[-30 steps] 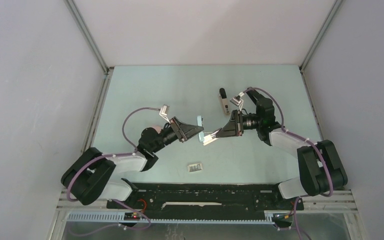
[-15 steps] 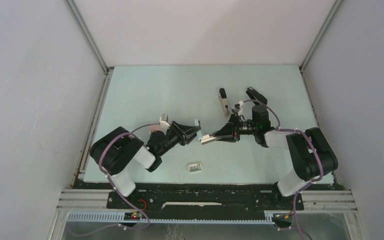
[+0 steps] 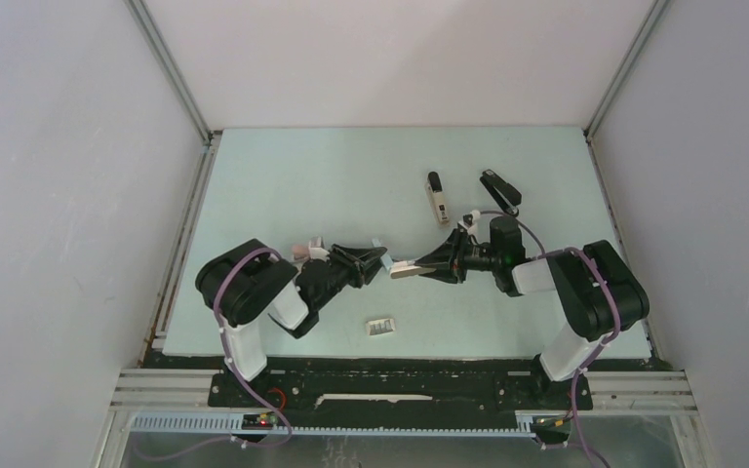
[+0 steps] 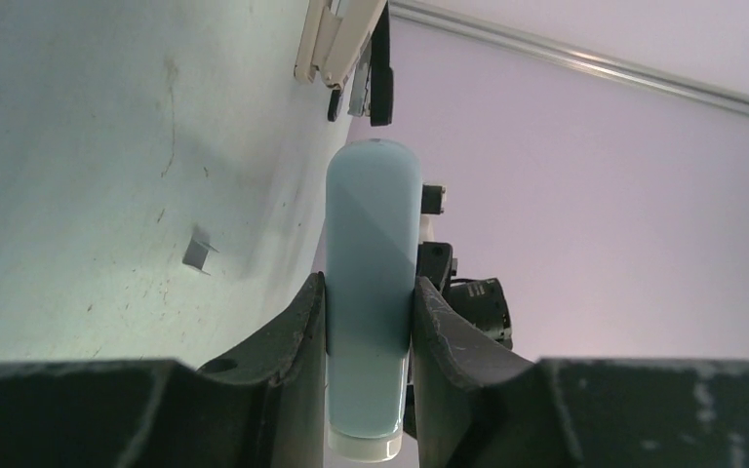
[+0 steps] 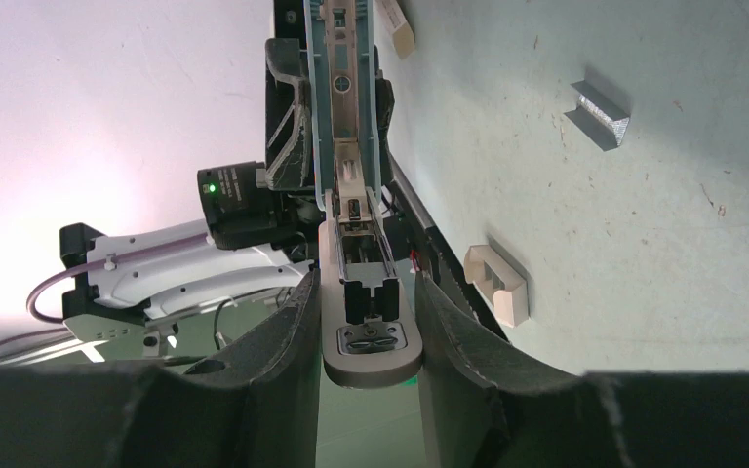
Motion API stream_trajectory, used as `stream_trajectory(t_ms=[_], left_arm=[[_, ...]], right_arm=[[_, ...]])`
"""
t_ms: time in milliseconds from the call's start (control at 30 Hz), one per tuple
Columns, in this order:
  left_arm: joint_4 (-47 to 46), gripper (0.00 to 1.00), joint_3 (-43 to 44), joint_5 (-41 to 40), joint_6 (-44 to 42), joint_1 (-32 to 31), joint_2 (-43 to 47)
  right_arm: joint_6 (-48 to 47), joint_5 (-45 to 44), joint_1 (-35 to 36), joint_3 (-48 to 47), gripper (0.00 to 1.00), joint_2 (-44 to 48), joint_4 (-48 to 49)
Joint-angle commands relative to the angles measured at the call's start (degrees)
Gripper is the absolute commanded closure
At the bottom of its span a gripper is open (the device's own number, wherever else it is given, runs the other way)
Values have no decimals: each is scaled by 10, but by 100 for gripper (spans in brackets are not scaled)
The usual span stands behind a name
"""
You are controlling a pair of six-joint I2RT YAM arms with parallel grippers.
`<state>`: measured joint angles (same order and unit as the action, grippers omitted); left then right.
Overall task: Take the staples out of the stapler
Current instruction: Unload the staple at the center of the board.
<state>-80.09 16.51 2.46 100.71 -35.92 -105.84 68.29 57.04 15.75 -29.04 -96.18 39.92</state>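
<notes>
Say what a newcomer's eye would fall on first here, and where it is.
At the middle of the table, the left gripper clamps the top of the pale blue stapler and the right gripper its grey base, holding it splayed open between them. A short strip of staples lies loose on the table nearby.

- Your tabletop (image 3: 293, 175) is pale green
- Midway along its near edge lies a small white-and-grey box (image 3: 380, 327)
- Right of centre, toward the far edge, a white-and-black stapler (image 3: 436, 200) and a slim black tool (image 3: 499, 190) lie apart
- A short strip of staples (image 5: 600, 114) lies on bare surface
</notes>
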Motion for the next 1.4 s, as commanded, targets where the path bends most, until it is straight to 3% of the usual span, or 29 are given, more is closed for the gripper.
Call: stream_trajectory(t_ms=[0, 333, 467, 567, 700, 833, 1067, 1367], left_arm=[[-62, 100, -8, -154, 81, 15, 3], [-36, 100, -29, -289, 156, -51, -2], [-37, 100, -11, -281, 162, -53, -17], [-50, 100, 7, -260, 143, -54, -26], [-63, 100, 26, -218, 106, -64, -25], [-66, 100, 37, -196, 76, -89, -7], [-67, 100, 52, -159, 22, -125, 52], [-67, 100, 51, -123, -40, -149, 117]], right_arm=[[-24, -14, 10, 30, 90, 5, -17], [-15, -76, 12, 62, 98, -24, -23], [-8, -81, 15, 68, 98, -33, -2], [-4, -59, 4, 55, 89, -70, 34], [35, -3, -21, 37, 85, -134, 149], [63, 21, -32, 26, 81, -141, 218], [77, 45, -31, 13, 62, -103, 268], [101, 69, -36, 7, 20, -58, 318]])
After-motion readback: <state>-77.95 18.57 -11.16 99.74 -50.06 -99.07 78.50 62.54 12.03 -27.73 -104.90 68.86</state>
